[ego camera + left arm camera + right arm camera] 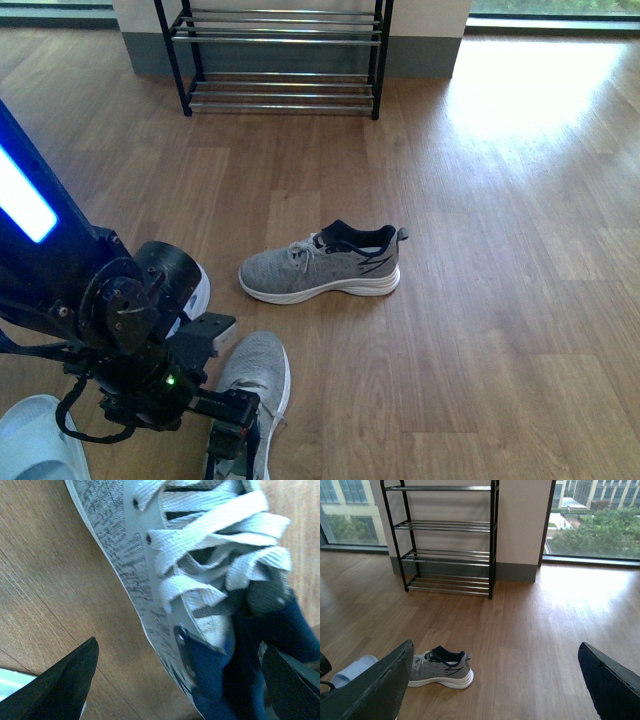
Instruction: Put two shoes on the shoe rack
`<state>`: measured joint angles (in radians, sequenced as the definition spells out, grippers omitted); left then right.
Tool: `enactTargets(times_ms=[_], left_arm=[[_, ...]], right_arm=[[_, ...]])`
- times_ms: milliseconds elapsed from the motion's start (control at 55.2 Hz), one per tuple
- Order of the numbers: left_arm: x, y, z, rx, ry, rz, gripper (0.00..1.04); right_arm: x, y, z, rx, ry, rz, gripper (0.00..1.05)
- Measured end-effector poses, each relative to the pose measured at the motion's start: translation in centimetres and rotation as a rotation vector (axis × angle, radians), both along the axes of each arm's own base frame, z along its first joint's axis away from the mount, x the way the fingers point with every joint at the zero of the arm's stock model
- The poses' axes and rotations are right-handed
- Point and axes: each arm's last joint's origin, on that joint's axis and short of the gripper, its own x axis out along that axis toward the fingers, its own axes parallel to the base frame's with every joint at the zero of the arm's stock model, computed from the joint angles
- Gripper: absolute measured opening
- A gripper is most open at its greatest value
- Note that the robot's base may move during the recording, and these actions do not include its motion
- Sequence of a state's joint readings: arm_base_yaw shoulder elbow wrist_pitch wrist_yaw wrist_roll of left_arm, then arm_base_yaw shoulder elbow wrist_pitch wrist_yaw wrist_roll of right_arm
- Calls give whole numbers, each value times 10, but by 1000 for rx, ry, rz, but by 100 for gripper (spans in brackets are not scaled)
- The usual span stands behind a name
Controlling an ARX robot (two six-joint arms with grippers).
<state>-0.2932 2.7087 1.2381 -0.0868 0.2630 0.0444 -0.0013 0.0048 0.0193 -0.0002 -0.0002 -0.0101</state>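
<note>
Front view: the left tool point(233, 435) hangs at the bottom edge, directly over the near shoe point(255, 385), whose long axis runs up the frame with the toe towards the shoe rack point(280, 55) at top centre. The far shoe point(322, 267) lies mid-frame on the floor point(480, 300), its long axis across the picture and its toe to the left. The left arm is plainly the nearer one.

Left wrist view: the jaws stand apart, one at either lower corner. The near shoe's laces and navy tongue lie between them, not gripped.

Right wrist view: the right tool point(495, 647) is spread wide and empty. The far shoe sits at lower left and the rack at upper left, well apart from both shoes.
</note>
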Motion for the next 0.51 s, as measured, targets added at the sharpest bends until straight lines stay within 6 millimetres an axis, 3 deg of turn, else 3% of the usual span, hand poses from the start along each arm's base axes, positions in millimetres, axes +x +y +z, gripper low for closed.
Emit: enactTargets(times_ms=[72,235,507], left_arm=[[1,1,-9,36,0,9,95],[-2,6,-32,72,27,28,66],[-4,6,-31,147,-45,-14,31]], right_arm=[[0,0,0,0,0,0,95],[0,0,0,0,0,0,95],[0,0,0,0,0,0,95]])
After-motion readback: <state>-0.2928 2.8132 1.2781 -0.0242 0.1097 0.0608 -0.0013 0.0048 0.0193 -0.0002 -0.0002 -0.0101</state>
